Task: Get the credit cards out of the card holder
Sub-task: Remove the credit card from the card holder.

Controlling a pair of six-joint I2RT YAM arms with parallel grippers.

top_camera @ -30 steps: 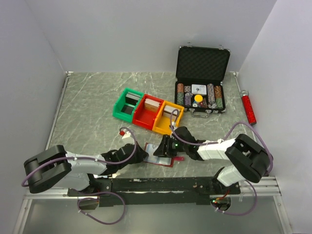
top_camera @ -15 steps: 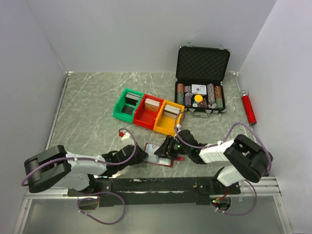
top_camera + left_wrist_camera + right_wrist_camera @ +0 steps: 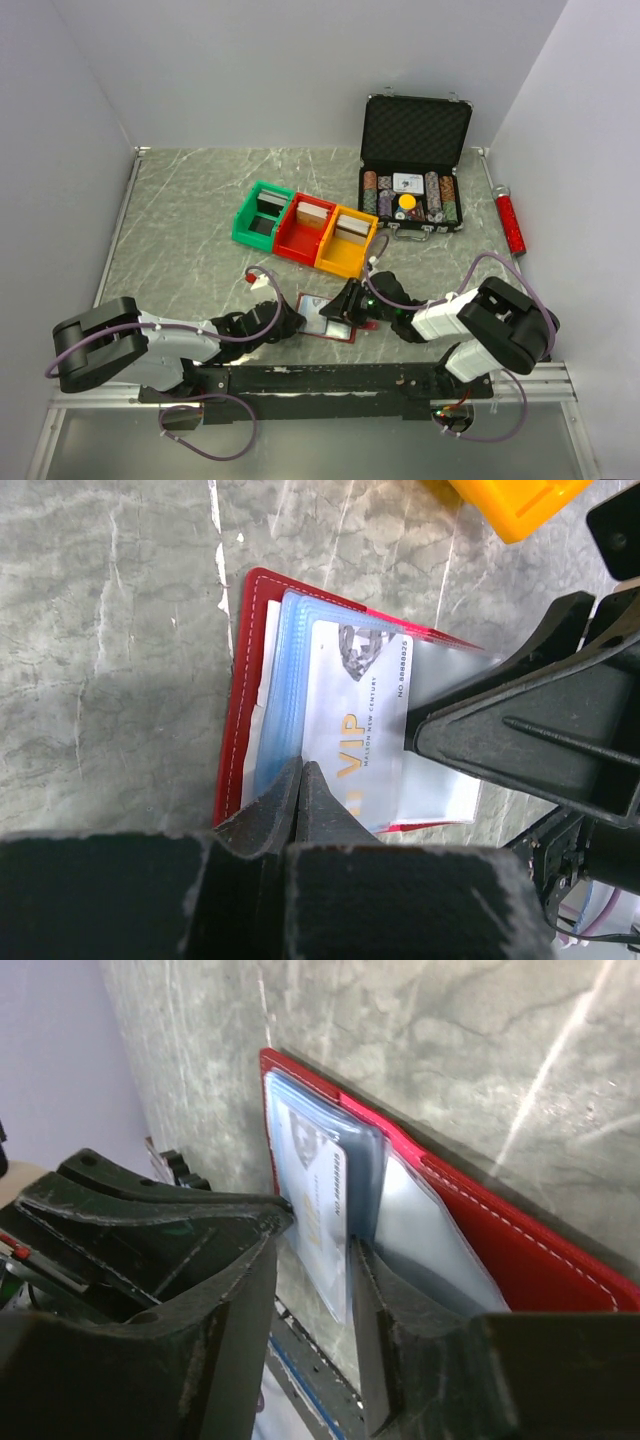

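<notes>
Two claws, left gripper (image 3: 290,322) and right gripper (image 3: 352,303), flank the small dark-red leather-look bifold card holder (image 3: 315,315), which lies open between them seen from above. Left wrist: the left gripper is pinched shut, tips on its sleeves (image 3: 278,720). Right wrist: the right gripper, half-open, straddles a pale glossy VIP credit card (image 3: 318,1175), not yet pulled; none is out.

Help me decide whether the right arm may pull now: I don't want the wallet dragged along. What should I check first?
1. Wallet lies open: ok.
2. Left gripper shut, tips down on the wallet: ok.
3. Card sits between the right gripper's jaws: ok.
4. Right jaws clamped firmly on the card: not yet.
5. Only one card caught: cannot tell.
6. Yellow bin stands apart from the wallet: ok.
</notes>
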